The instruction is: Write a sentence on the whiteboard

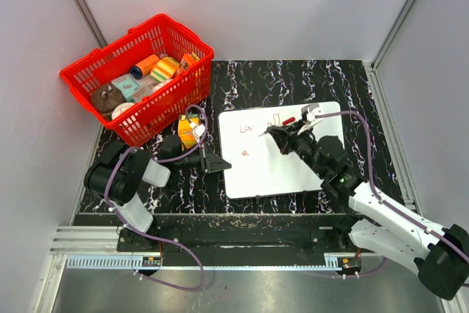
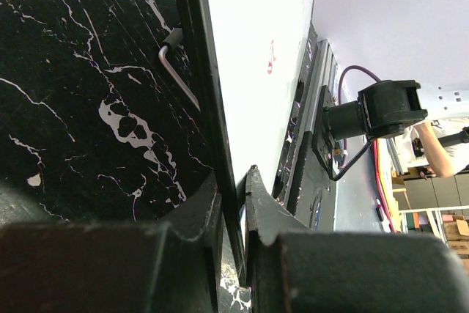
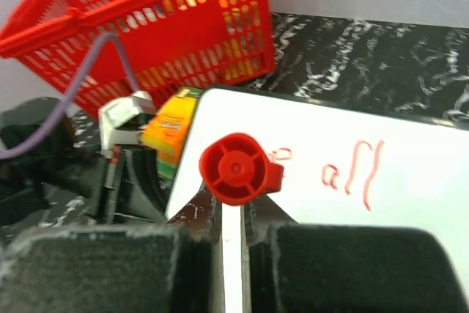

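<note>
Plainly, the right gripper (image 3: 233,212) is clamped on a slim white pen (image 3: 236,168). The pen's round red end faces the wrist camera and its body runs down between the two fingers. From above we see that arm reaching over the far half of the whiteboard (image 1: 286,163), the pen slanting toward the board's left edge; we cannot tell whether the tip touches the surface. Beside it runs the sentence (image 1: 256,127) in thin red marker: a first line along the board's far edge, of which we read "all" clearly, and one small mark below it near the left edge. The whiteboard lies flat on the black marbled table (image 1: 293,78), right of the middle and close to the near edge. The left gripper (image 1: 212,160) is closed on the board's left edge, one finger on either side of its dark rim. A bent metal leg of the board's stand shows just beside that rim. An orange box (image 1: 187,131) stands near the left gripper, between the board and the red basket (image 1: 80,71), which fills the table's far left corner and holds assorted packets.
</note>
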Robot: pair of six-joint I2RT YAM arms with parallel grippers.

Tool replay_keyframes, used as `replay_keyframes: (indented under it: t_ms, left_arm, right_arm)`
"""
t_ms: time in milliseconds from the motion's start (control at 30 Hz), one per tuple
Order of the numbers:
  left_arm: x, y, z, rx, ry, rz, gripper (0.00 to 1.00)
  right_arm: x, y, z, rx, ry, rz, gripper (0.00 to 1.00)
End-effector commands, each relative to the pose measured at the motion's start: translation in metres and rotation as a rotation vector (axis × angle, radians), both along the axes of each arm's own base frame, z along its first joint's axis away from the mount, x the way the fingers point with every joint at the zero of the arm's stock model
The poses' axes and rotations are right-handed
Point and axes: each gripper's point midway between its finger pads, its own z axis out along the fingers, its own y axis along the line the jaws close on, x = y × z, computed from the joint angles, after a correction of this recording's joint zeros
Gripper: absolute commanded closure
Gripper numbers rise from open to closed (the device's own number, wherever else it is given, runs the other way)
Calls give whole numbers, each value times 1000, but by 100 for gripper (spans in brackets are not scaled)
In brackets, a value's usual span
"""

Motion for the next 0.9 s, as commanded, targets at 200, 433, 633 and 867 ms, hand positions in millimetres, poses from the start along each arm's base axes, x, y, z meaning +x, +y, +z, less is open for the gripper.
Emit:
replay_keyframes:
  t_ms: [200,433,633,867]
  left_arm:
    - [6,7,-37,143,-74,41,100]
    - [5,8,-36,140,-78,42,100]
    - [5,8,-37,140,-75,40,100]
    - [4,8,-36,136,-75,35,100]
  right_arm:
    - [-41,19,-2,-152,-224,-159,100]
    - [-39,13,-25,-166,-208,-237,100]
    - [-33,20,-33,-172,-205,-255,100]
    - [-29,34,-41,-181,-200,-239,100]
